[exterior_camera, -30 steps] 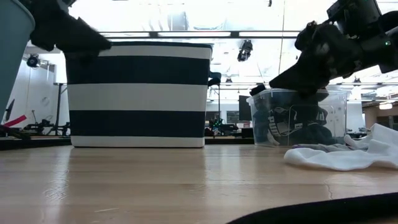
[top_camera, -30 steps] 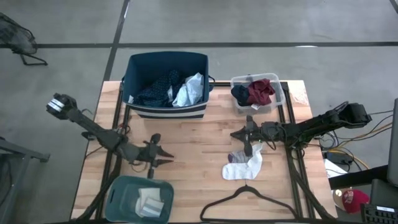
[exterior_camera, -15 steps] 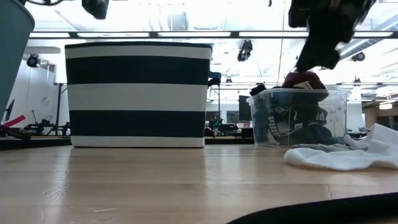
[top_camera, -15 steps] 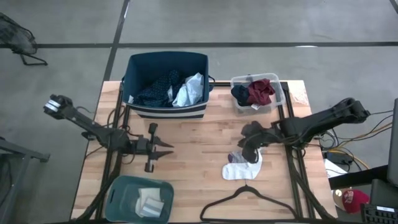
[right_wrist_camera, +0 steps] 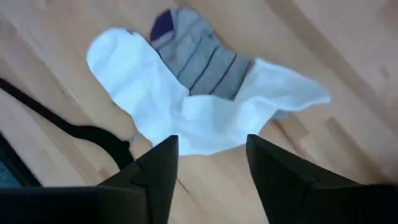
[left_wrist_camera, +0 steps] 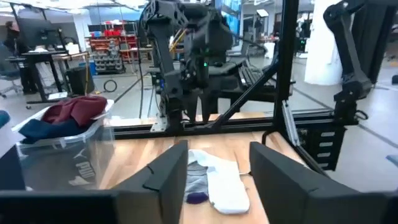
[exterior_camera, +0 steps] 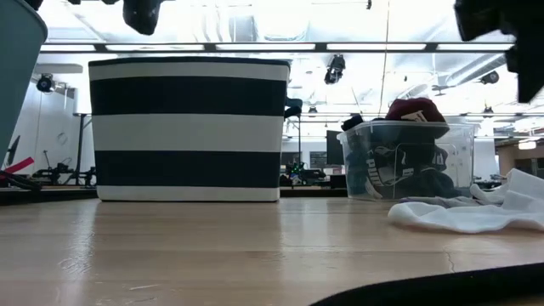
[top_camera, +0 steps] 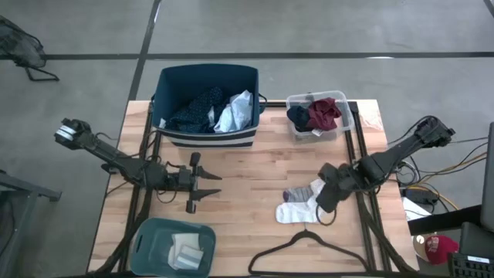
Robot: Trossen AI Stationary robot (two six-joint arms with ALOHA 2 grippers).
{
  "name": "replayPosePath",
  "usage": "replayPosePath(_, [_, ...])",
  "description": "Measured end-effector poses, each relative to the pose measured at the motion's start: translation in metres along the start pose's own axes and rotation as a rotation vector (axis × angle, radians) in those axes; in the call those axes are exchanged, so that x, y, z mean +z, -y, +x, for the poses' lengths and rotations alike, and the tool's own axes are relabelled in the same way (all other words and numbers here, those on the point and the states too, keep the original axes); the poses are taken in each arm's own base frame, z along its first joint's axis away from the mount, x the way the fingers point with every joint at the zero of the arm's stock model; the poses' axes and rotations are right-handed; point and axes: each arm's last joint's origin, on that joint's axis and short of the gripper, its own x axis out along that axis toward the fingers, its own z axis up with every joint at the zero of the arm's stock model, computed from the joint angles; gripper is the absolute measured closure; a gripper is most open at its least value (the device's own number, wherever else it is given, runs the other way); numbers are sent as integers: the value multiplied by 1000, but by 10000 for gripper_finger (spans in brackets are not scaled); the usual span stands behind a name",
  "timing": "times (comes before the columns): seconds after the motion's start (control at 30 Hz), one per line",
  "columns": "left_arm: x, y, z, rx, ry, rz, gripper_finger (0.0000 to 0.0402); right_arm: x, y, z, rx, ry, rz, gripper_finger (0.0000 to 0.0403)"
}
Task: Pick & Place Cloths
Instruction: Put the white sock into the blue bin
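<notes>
High view: right claw (top_camera: 315, 207) above socks (top_camera: 299, 204).

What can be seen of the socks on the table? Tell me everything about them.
The socks lie in a loose, limp heap of soft knit fabric on the bare wood of the table: a white one, partly overlapping a grey one with thin dark stripes and a purple toe. They rest flat and crumpled, just beyond the hook of the black hanger. The right gripper hangs over them, jaws open, holding nothing.
</notes>
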Motion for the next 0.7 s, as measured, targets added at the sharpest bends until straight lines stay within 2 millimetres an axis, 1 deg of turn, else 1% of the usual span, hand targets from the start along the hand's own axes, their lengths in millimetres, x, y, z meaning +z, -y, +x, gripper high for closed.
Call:
replayPosePath(0.1, [0, 1, 0, -34, -1, -3, 201, -11, 0, 12, -14, -18, 10, 197])
replayPosePath(0.2, [3, 1, 0, -48, 30, -18, 189, -21, -1, 25, -29, -34, -16, 184])
replayPosePath(0.3, [3, 2, 0, -51, 33, -14, 186, -25, -3, 41, -66, -24, -38, 173])
replayPosePath(0.47, [2, 2, 0, -55, 31, -14, 186, -25, -14, 66, -141, 7, -99, 161])
replayPosePath(0.7, [2, 2, 0, -55, 30, -14, 186, -30, -21, 100, -251, -73, -104, 158])
